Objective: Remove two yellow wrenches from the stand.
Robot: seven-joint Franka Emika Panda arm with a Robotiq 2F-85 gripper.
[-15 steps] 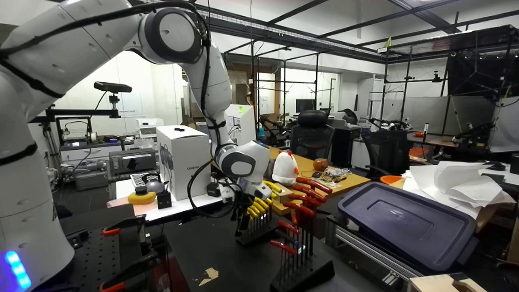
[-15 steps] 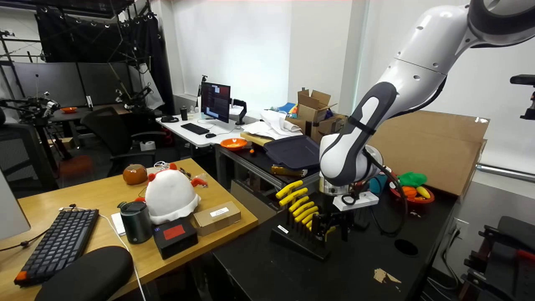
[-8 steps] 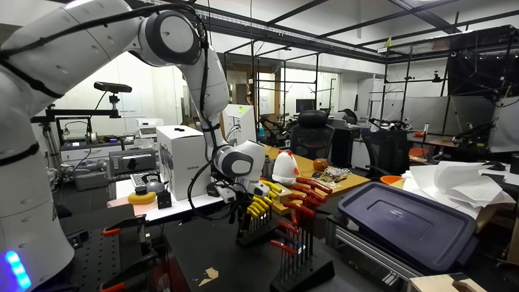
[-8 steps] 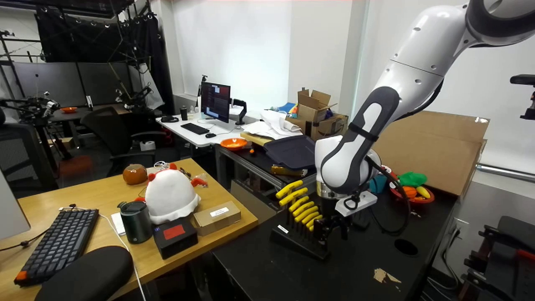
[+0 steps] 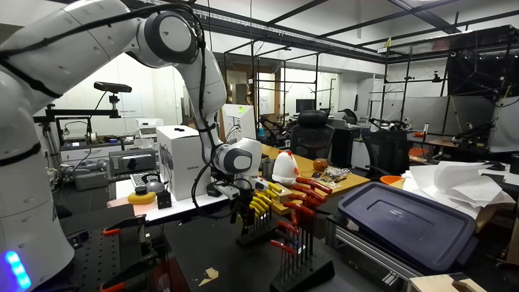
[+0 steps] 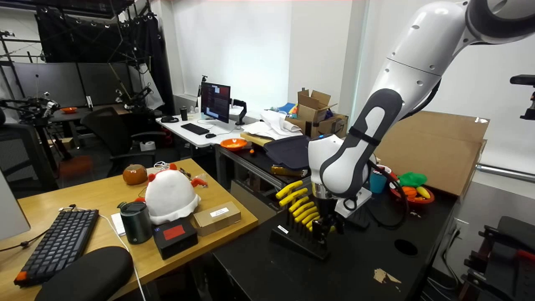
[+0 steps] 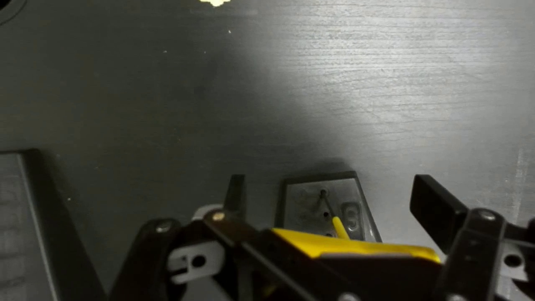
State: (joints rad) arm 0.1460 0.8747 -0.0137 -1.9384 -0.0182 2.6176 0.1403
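The yellow wrenches (image 6: 303, 208) stand in a fanned row in the dark stand (image 6: 292, 241), which rests on the black surface (image 6: 342, 271). The end effector (image 7: 334, 196) is positioned at the low end of the row, fingers (image 7: 436, 209) apart. In the wrist view, one yellow handle (image 7: 355, 247) shows between them, partly covered; contact cannot be determined. In an exterior view, red-handled tools (image 5: 299, 209) occupy a separate rack (image 5: 310, 271) nearby.
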